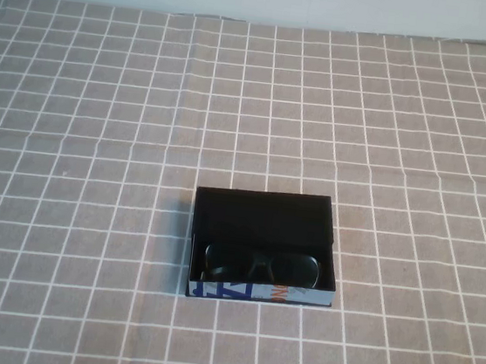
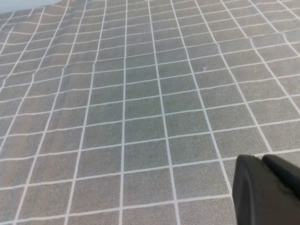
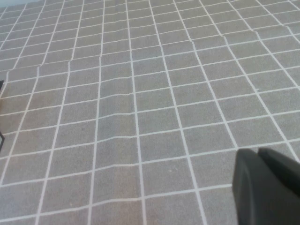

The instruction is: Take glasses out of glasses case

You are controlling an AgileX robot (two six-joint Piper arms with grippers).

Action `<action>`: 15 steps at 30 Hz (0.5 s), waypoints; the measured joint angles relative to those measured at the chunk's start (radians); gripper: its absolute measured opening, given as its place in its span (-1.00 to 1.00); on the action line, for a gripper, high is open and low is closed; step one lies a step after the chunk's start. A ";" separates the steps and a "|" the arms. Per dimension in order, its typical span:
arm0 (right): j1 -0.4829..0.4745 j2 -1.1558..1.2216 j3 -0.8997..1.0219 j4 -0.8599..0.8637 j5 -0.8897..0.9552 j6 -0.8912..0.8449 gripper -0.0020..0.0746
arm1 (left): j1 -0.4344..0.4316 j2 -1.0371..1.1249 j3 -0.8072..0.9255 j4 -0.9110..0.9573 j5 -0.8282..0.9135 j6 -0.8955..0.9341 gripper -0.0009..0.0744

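A grey checked tablecloth [image 1: 104, 87] covers everything. The high view shows the open glasses case [image 1: 265, 218], lying centre-near, with the glasses [image 1: 260, 266] inside against its printed blue, white and orange panel; no lettering readable. Each wrist view shows cloth (the right one also a sliver of the case) and a dark tip of the left gripper [image 2: 267, 190] or right gripper [image 3: 267, 187]; I cannot tell their spread.
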 joint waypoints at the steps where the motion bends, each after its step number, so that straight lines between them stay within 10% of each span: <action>1: 0.000 0.000 0.000 0.000 0.000 0.000 -0.99 | 0.000 0.000 0.000 0.000 0.000 0.000 -0.99; 15: 0.000 0.000 0.000 0.008 0.000 0.000 -0.99 | 0.000 0.000 0.000 0.000 0.000 0.000 -0.99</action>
